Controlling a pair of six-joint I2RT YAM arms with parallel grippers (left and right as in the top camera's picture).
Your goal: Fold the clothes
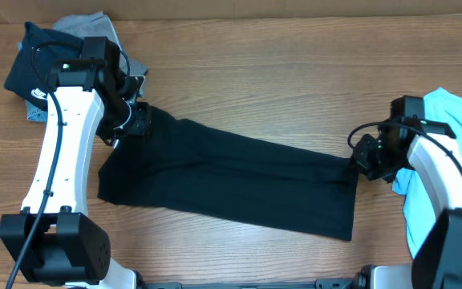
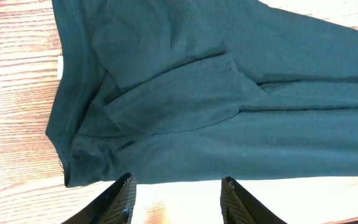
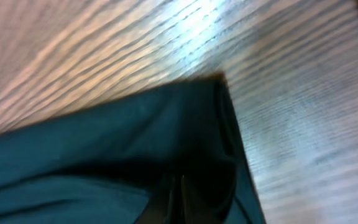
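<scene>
The black T-shirt (image 1: 231, 172) lies folded into a long strip, slanting across the wooden table from upper left to lower right. My left gripper (image 1: 135, 116) is open over the shirt's left end. In the left wrist view its fingers (image 2: 178, 186) stand apart over bare table, just off the shirt's edge (image 2: 216, 106), holding nothing. My right gripper (image 1: 363, 156) is at the shirt's right end. In the right wrist view its fingers (image 3: 182, 193) are shut on the dark fabric (image 3: 104, 149) near the corner.
A smaller black garment with a white logo (image 1: 34, 68) and a grey garment (image 1: 95, 28) lie at the back left, behind my left arm. A light blue garment (image 1: 455, 136) lies at the right edge, under my right arm.
</scene>
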